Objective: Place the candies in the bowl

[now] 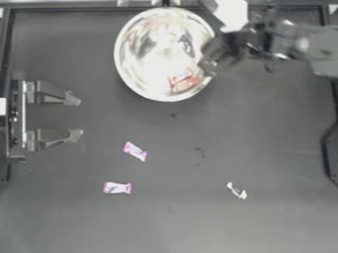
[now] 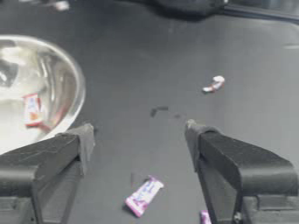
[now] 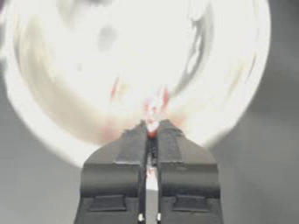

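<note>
The bowl [image 1: 163, 53] sits at the tabletop's [image 1: 277, 148] far middle with a red-and-white candy [image 1: 182, 80] inside. The right hand [image 1: 210, 58] hangs over its rim, jaws nearly together, seemingly pinching something red. Two purple candies [image 1: 135, 151] [image 1: 117, 188] and a whitish one [image 1: 236, 190] lie nearer. The left hand [image 1: 79, 117] waits spread apart at the left.

Glare whites out the bowl [image 3: 140, 65] just ahead of the right claw [image 3: 151, 127]; the right arm blurs; the bench [image 1: 165, 222] is evenly, dimly lit.
</note>
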